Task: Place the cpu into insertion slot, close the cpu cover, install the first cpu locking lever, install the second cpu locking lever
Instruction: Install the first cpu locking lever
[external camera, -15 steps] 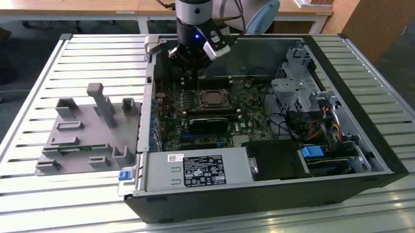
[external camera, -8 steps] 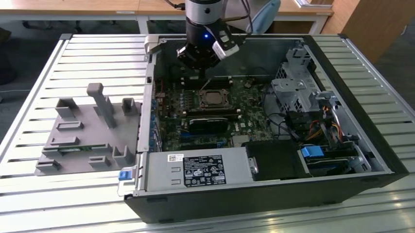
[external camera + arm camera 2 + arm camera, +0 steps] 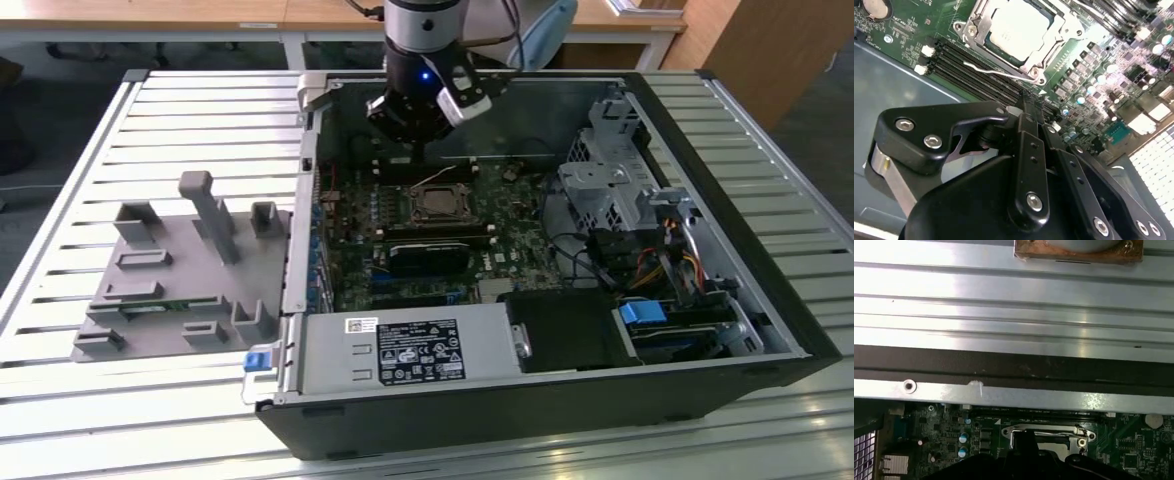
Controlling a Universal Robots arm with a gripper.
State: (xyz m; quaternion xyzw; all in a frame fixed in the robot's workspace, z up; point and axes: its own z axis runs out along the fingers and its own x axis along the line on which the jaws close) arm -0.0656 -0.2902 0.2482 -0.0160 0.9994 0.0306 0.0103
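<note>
The gripper (image 3: 1026, 107) is hanging just above the motherboard, its fingers (image 3: 1029, 150) pressed together, holding nothing. The cpu (image 3: 1016, 30) is sitting in the insertion slot with the cpu cover (image 3: 1054, 42) closed over it. A thin locking lever (image 3: 999, 72) is lying between cover and fingertips; judging by this, hooking it needs a slow, low approach.

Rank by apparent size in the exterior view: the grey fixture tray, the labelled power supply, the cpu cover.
1. Grey fixture tray, largest.
2. Labelled power supply, though it sits nearer the camera.
3. cpu cover, clearly smallest.
</note>
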